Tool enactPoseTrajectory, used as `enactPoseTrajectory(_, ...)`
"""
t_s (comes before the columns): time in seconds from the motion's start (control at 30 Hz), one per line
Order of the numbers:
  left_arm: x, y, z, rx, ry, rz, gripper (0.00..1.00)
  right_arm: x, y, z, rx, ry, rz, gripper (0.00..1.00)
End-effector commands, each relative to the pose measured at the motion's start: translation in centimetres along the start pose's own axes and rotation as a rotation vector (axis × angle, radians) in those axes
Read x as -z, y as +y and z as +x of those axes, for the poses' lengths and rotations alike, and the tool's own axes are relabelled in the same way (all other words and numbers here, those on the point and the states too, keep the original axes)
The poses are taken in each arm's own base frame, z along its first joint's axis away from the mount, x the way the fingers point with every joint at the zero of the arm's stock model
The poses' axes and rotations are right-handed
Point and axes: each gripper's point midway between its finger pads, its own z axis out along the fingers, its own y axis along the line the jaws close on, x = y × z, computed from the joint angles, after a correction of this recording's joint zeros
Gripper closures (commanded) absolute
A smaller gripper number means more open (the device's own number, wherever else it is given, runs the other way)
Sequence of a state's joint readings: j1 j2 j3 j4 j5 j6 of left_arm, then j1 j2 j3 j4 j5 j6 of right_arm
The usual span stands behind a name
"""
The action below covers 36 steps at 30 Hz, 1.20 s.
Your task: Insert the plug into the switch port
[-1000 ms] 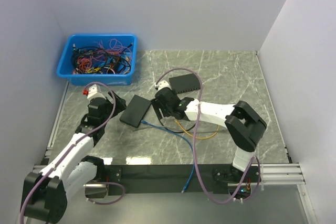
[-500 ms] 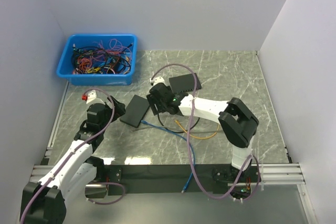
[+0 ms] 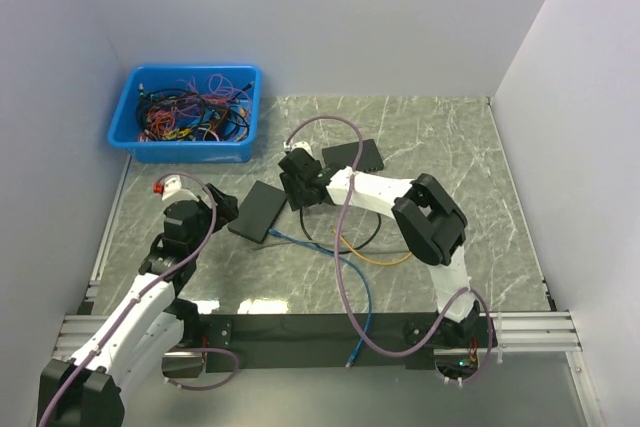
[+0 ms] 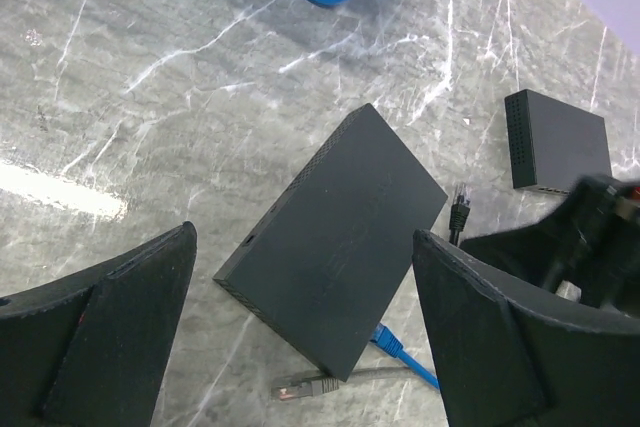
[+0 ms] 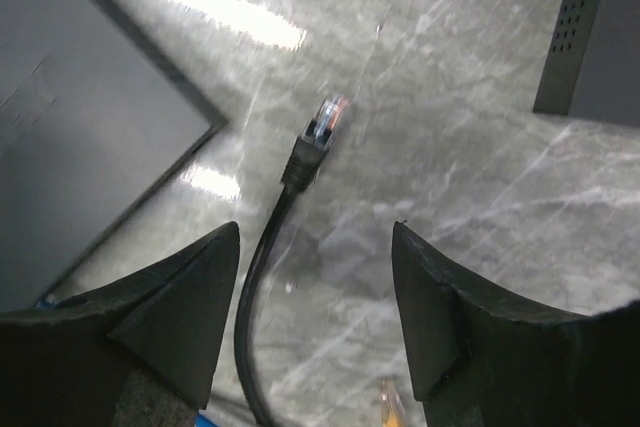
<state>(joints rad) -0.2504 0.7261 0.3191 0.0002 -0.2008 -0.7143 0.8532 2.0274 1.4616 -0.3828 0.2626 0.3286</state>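
Plug (image 5: 322,132) on the end of the black cable (image 5: 262,277) lies loose on the marble tabletop (image 5: 450,177). Its clear tip points toward the top of the right wrist frame. It rests in the gap between two dark boxes and touches neither. The flat switch (image 5: 80,127) fills the left of that frame, and the vented switch (image 5: 600,37) sits in the upper right corner. We cannot see a port face on either box in any view, so we cannot tell which one is meant to take the plug.

Our right pincer (image 5: 315,247) is released. Its fingers (image 5: 160,317) stand wide apart at the bottom of the frame, the black cable runs up between them, and the plug lies just beyond the tips. Our left pincer (image 4: 305,237) is also released and hovers with its jaws spread over the flat switch, grasping nothing. A blue plug (image 4: 390,342) and a grey plug (image 4: 300,387) lie at that box's lower edge, apparently unconnected.

We judge the task barely begun: no plug is seated and none is held. We have yet to clench the right pincer on the plug, lift it, turn it toward a port and push it home, perhaps with the left pincer steadying the box. In the overhead frame, the blue bin (image 3: 185,112) of spare cables sits in the upper left, well apart from all this.
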Motion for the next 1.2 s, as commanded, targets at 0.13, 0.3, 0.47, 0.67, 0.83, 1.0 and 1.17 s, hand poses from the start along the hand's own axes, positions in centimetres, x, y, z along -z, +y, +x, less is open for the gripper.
enactPoseTrajectory(0.13, 0.0, -0.3, -0.7, -0.002, -0.038, 0.016, 0.05, -1.2, -0.2, -1.2, -0.02, 0.004, 0.022, 0.36)
enactPoseTrajectory(0.3, -0.1, -0.4, -0.6, -0.004, -0.03, 0.012, 0.05, -2.2, -0.2, -1.1, -0.013, 0.016, 0.047, 0.41)
enactPoseTrajectory(0.47, 0.1, -0.4, -0.7, 0.0, -0.042, 0.019, 0.05, -2.7, 0.0, -1.4, -0.014, 0.013, 0.051, 0.47)
enactPoseTrajectory(0.67, 0.0, -0.4, -0.7, -0.001, -0.037, 0.017, 0.05, -3.4, 0.1, -0.9, -0.012, 0.031, 0.056, 0.56)
enactPoseTrajectory(0.83, 0.1, -0.4, -0.7, 0.0, -0.04, 0.019, 0.05, -3.8, 0.4, -0.2, -0.013, 0.054, 0.033, 0.64)
enactPoseTrajectory(1.0, 0.0, -0.4, -0.6, -0.002, -0.036, 0.021, 0.06, -3.6, 0.6, 0.4, -0.026, 0.056, 0.0, 0.75)
enactPoseTrajectory(1.17, 0.0, -0.5, -0.6, -0.004, -0.035, 0.022, 0.06, -3.8, 0.4, 1.1, -0.016, 0.06, -0.005, 0.91)
